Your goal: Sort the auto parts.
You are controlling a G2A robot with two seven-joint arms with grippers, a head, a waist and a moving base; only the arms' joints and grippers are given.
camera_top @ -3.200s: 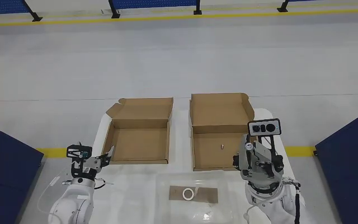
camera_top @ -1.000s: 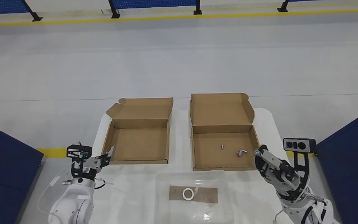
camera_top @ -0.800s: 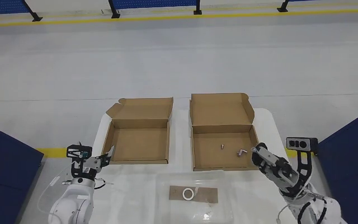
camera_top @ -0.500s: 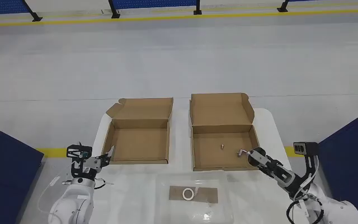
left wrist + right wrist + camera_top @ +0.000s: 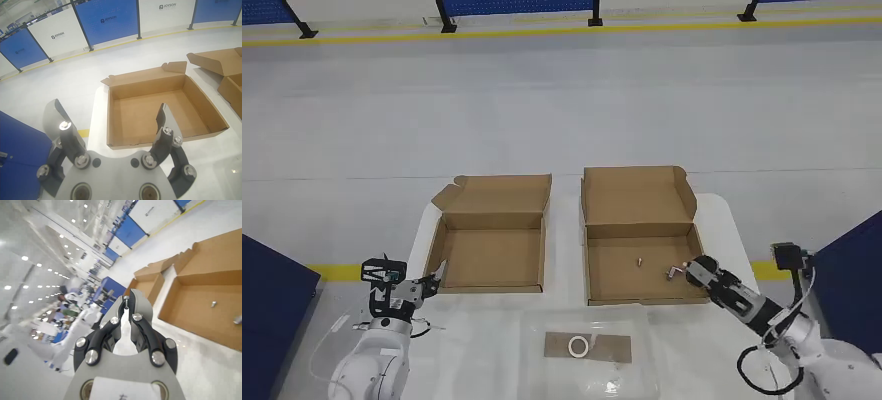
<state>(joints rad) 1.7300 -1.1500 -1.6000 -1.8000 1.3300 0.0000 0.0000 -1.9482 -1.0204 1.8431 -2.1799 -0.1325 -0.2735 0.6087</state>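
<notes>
The right gripper (image 5: pixel 127 299) is almost closed, pinching what looks like a small silver threaded screw (image 5: pixel 126 303) just beside the open brown cardboard box (image 5: pixel 617 285) holding two small metal parts (image 5: pixel 640 264); carry it over the box floor, go low, then release; the left gripper (image 5: pixel 110 105) gapes wide, empty

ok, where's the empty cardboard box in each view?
Top view: empty box, left of the table middle.
Left wrist view: empty box, straight ahead of the left gripper.
Right wrist view: empty box, beyond the bolt box.
Shared landmark: the bolt box beside it.
</notes>
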